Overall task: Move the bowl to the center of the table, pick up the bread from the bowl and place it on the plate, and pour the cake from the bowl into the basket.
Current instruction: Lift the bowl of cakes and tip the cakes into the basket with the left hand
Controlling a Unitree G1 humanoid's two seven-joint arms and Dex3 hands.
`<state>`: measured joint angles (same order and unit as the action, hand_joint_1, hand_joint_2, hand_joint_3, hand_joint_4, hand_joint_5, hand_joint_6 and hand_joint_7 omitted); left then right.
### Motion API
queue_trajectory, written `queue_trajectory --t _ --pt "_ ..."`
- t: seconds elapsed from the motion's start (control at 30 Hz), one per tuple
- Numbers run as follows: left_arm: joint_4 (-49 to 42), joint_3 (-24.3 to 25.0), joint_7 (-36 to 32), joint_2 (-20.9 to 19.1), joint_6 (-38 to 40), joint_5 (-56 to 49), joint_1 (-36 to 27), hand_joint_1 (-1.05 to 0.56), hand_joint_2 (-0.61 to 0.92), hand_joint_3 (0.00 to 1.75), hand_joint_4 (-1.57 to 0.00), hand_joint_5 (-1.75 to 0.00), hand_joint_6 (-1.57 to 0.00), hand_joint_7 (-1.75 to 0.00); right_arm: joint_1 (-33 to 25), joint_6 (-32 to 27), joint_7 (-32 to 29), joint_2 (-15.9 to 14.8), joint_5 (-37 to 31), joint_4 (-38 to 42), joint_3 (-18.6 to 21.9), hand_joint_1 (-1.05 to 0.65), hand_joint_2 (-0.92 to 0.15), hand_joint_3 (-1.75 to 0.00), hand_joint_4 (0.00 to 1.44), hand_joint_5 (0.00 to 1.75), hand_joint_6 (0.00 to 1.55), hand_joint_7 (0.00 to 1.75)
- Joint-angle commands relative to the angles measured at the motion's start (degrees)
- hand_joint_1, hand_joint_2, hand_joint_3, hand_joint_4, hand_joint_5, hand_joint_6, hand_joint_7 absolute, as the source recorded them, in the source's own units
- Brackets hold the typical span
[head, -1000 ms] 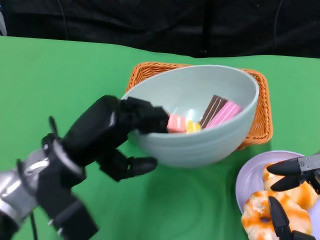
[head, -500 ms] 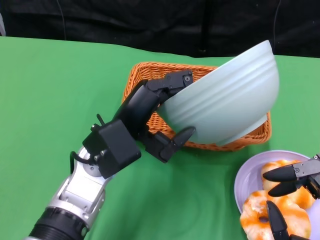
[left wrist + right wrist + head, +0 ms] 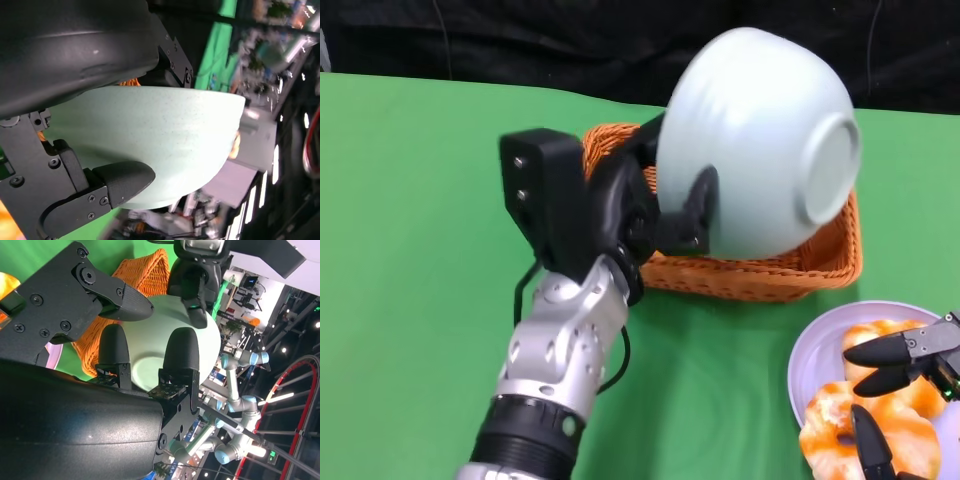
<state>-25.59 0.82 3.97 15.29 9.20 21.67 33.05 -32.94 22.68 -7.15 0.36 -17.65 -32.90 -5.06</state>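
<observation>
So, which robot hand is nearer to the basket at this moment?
The left. The left robot hand holds the tipped bowl directly over the basket. The right robot hand is apart from the basket, over the plate with the bread.

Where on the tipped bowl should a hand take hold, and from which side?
At the rim, from the robot's left, as the left hand does now: the bowl is tipped over the basket, base toward the camera, and its smooth round wall gives fingers no purchase.

Bowl (image 3: 760, 150) upturned above basket (image 3: 820, 270); plate (image 3: 820, 350) nearer, right.
</observation>
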Motion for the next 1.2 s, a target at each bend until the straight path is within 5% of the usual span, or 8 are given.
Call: queue_trajectory --t 0.03,0.17,0.3,0.63,0.87,1.0,1.2 --pt "0.79 4.43 -1.51 2.09 5.0 5.1 3.21 -0.18 0.29 1.75 -1.09 -1.75 -0.88 -1.74 -0.66 1.49 0.21 -0.41 0.12 -0.12 -0.56 -0.08 -0.35 -1.21 0.46 1.5 0.42 1.26" --pt "1.19 5.2 -1.9 2.13 6.79 6.27 3.47 -0.19 0.29 1.75 -1.1 -1.75 -0.88 -1.73 -0.67 1.48 0.22 -0.42 0.16 -0.13 -0.62 -0.09 -0.35 -1.22 0.46 1.5 0.42 1.26" --pt "0.32 13.78 -11.56 5.27 14.34 17.7 5.93 -0.23 0.31 1.67 -1.09 -1.75 -0.84 -1.74 -1.03 1.02 0.36 -0.32 0.05 -0.42 -1.14 -0.09 -0.35 -1.22 0.46 1.5 0.42 1.26" --pt "-1.14 16.05 -16.35 4.27 17.4 24.03 7.21 -0.24 0.35 1.59 -1.08 -1.75 -0.8 -1.75 -0.79 1.31 0.27 -0.51 0.01 -0.04 -1.22 -0.08 -0.33 -1.25 0.45 1.52 0.42 1.26" --pt "-1.63 16.42 -11.43 4.3 15.75 26.99 6.47 -0.27 0.35 1.61 -1.1 -1.75 -0.81 -1.75 -0.6 1.14 0.34 -0.6 0.31 0.02 -0.99 -0.1 -0.34 -1.24 0.45 1.51 0.42 1.26" --pt "-2.1 13.73 1.9 2.08 12.98 25.27 4.44 -0.3 0.32 1.65 -1.1 -1.75 -0.84 -1.75 -0.69 1.08 0.38 -0.65 0.45 0.05 -0.83 -0.1 -0.35 -1.22 0.45 1.51 0.42 1.25" --pt "-2.15 12.32 11.08 -0.23 11.65 23.48 3.49 -0.29 0.24 1.7 -1.1 -1.75 -0.89 -1.75 -0.51 1.35 0.29 -0.74 0.5 0.35 -0.56 -0.09 -0.35 -1.22 0.45 1.5 0.42 1.25"
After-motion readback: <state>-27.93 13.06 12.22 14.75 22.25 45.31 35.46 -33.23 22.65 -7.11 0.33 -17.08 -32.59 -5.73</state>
